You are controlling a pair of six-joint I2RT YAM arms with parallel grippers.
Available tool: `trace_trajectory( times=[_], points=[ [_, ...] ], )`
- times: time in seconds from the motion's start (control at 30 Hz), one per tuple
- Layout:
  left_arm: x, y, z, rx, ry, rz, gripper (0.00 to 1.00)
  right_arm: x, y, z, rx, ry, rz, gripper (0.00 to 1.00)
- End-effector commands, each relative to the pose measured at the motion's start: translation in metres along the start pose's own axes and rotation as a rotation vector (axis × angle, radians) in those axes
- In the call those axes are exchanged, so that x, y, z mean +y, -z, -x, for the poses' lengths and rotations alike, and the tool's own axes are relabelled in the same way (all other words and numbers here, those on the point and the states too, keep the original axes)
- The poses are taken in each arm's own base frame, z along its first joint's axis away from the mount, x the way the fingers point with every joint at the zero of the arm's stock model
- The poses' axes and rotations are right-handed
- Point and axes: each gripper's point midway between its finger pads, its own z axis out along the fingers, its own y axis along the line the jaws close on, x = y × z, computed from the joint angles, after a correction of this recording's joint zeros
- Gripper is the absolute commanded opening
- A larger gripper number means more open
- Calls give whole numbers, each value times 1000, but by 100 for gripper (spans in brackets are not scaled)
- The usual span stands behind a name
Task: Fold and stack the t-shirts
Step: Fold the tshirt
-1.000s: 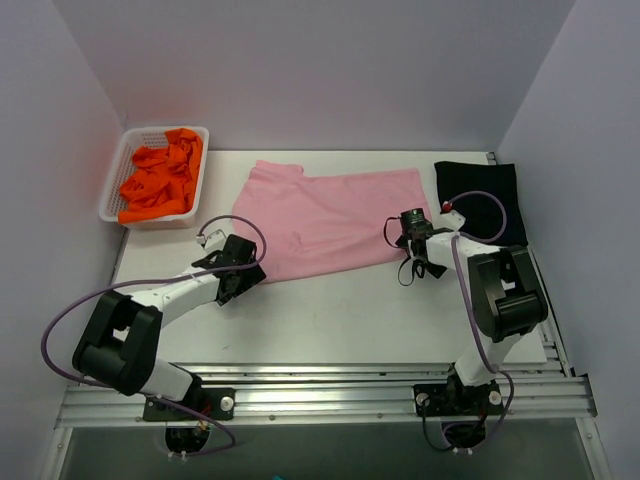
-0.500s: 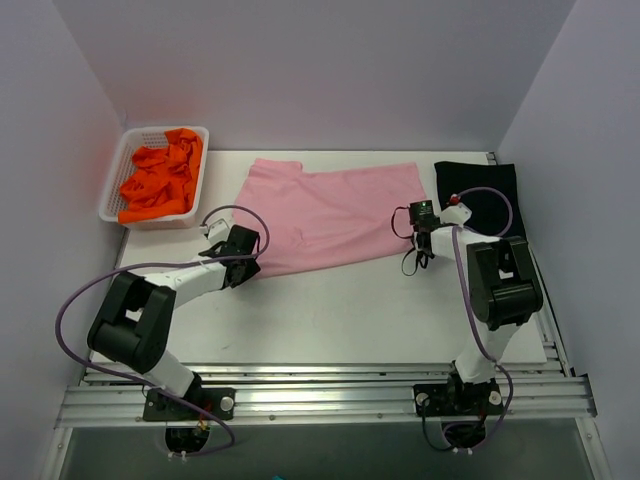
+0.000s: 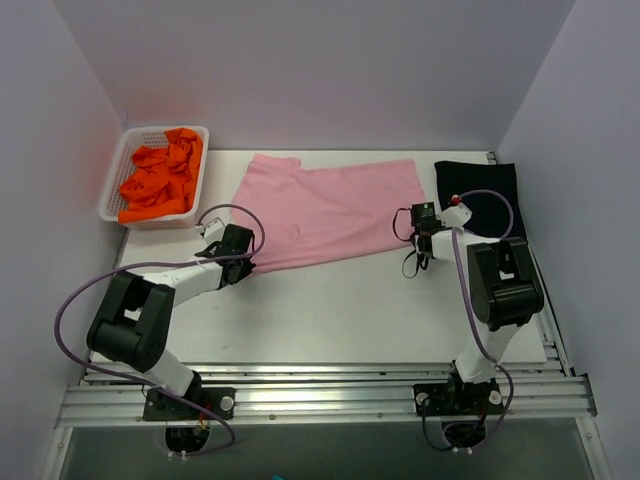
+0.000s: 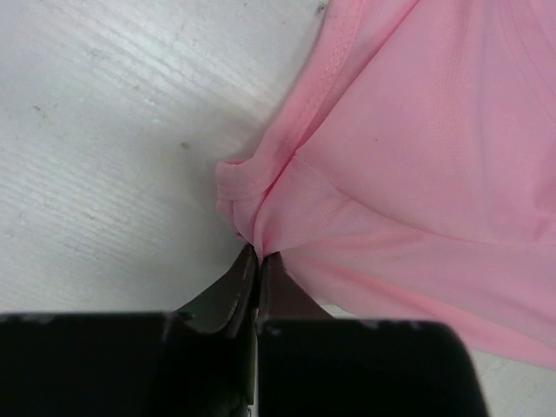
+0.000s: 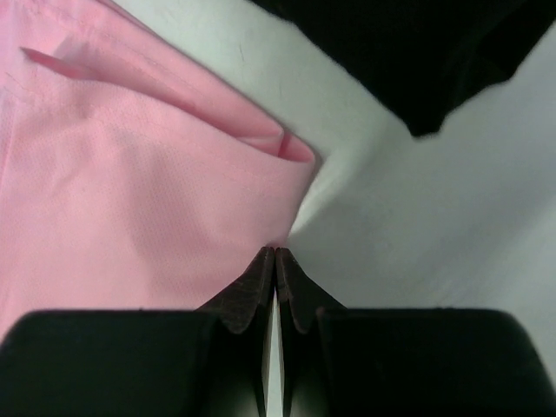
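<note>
The light pink t-shirt [image 3: 320, 210] lies spread flat in the middle of the table. My left gripper [image 3: 248, 262] is shut on its near-left corner; the left wrist view shows the fingertips [image 4: 258, 254] pinching a bunched fold of pink cloth [image 4: 417, 156]. My right gripper [image 3: 416, 235] is shut at the shirt's near-right edge, and in the right wrist view its tips [image 5: 275, 252] meet on the pink hem [image 5: 156, 200]. A black t-shirt [image 3: 480, 195] lies flat at the back right, its edge also showing as black cloth [image 5: 417, 52]. Bright orange t-shirts [image 3: 160, 178] are heaped in the basket.
The white lattice basket [image 3: 112, 190] stands at the back left against the left wall. Walls close in the table on the left, back and right. A metal rail [image 3: 320, 395] with both arm bases runs along the near edge.
Both grippers went from open to shut on the pink shirt's near corners. The right gripper moved slightly back; the left one moved in to the corner. The shirt's near edge shifted slightly back.
</note>
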Motion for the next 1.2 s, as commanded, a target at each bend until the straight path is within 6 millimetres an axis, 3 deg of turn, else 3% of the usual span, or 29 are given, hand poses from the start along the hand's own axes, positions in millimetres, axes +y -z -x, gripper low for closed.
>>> trace_trajectory(
  times=[0.0,0.17,0.23,0.47,0.63,0.87,0.93,0.97,1.0,1.03,1.07,1.1,1.13,1.17],
  points=[
    [2,18,0,-20,7,-23,2,-32,24,-37,95,89,-64,0],
    [9,45,-3,-18,5,-42,2,-32,59,-45,72,105,-22,0],
    [14,57,-2,-20,5,-48,2,-41,68,-48,68,115,-36,0],
    [38,98,-2,-39,13,-78,2,-62,119,-29,9,107,-29,0],
    [57,114,-10,-28,8,-69,2,-85,145,-20,-16,86,-24,0],
    [76,126,-33,23,13,-97,2,-107,162,-23,-7,83,-16,0],
    [80,131,-46,72,-3,-107,13,-107,171,-24,1,70,3,0],
    [76,136,-48,77,-1,-144,29,-102,176,-28,7,77,35,0],
    [74,141,-53,101,-6,-172,66,-98,182,-24,1,59,52,0],
    [69,146,-55,107,-11,-196,83,-93,187,-21,-9,48,68,0],
    [65,152,-52,99,-4,-222,95,-86,194,-17,-20,42,101,12],
    [60,156,-46,87,-5,-236,94,-76,197,-9,-48,39,132,28],
    [50,167,-26,32,4,-259,94,-61,202,0,-65,33,165,44],
    [46,169,-16,4,-19,-244,94,-50,206,5,-77,39,188,76]
  ],
)
